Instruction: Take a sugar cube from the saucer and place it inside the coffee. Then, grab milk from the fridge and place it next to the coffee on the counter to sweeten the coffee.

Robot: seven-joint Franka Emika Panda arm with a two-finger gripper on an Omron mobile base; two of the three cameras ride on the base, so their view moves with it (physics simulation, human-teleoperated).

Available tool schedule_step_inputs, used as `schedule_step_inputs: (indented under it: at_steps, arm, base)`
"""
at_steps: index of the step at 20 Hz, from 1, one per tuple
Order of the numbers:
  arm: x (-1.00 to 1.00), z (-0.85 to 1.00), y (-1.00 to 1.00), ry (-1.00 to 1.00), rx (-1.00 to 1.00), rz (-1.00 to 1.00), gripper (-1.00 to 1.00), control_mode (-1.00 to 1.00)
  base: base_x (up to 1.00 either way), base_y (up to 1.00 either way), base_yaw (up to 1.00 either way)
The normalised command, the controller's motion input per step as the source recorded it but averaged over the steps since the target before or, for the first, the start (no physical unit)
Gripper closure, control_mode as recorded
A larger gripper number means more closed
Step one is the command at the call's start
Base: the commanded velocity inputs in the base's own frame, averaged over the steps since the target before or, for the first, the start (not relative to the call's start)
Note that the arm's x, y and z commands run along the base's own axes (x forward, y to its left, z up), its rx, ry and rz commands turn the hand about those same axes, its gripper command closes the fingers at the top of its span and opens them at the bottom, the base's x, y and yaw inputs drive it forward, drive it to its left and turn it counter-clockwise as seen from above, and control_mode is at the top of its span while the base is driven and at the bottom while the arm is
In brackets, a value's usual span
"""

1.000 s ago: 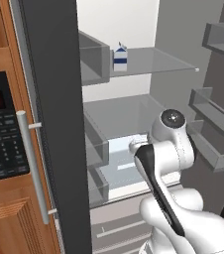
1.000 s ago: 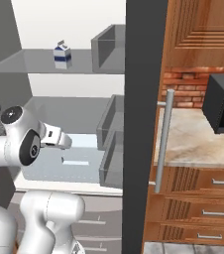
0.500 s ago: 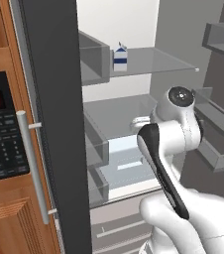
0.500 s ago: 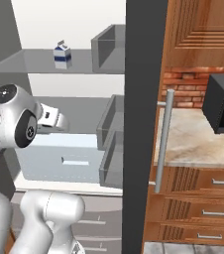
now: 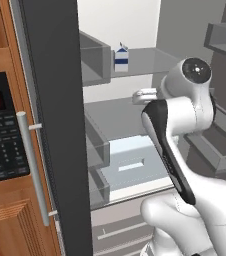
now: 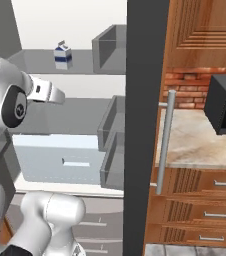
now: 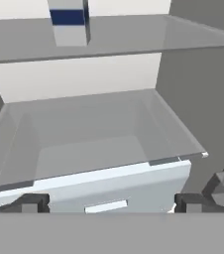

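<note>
Inside the open fridge [image 5: 130, 30], the milk [image 5: 121, 59] stands upright on the top glass shelf [image 5: 150, 60], near its front edge. Lower down, the gripper [image 7: 110, 203] reaches into the fridge below that shelf, and its two dark tips stand far apart with nothing between them. Right under it sit a lower glass shelf [image 7: 99, 134] and a pale drawer [image 7: 109, 191], and the stone counter [image 6: 200, 145] is off to the right of the fridge door [image 6: 142, 125].

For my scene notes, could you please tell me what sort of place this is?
A kitchen, rendered: an open fridge holding a milk carton, a microwave set in wooden cabinetry, and a stone counter over drawers.
</note>
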Motion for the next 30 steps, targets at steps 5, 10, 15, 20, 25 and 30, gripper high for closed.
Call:
schedule_step_inputs:
  at_steps: [5, 10, 15, 20, 25, 30]
  arm:
    - [0.05, 0.75, 0.11, -0.25, 0.09, 0.0, -1.0, -1.0]
    - [0.53, 0.49, 0.17, -0.04, 0.01, 0.0, -1.0, -1.0]
    - [0.79, 0.08, 0.06, 0.0, 0.01, 0.03, -1.0, -1.0]
    - [0.72, -0.03, 0.09, 0.0, 0.01, 0.02, -1.0, -1.0]
    - [0.43, 0.0, 0.25, -0.04, -0.01, 0.0, -1.0, -1.0]
    - [0.46, -0.04, 0.11, 0.0, -0.03, 0.0, -1.0, -1.0]
  base:
    - [0.0, 0.0, 0.0]
    - [0.0, 0.0, 0.0]
    - [0.0, 0.0, 0.0]
    - [0.0, 0.0, 0.0]
    - [0.0, 0.0, 0.0]
    - [0.0, 0.0, 0.0]
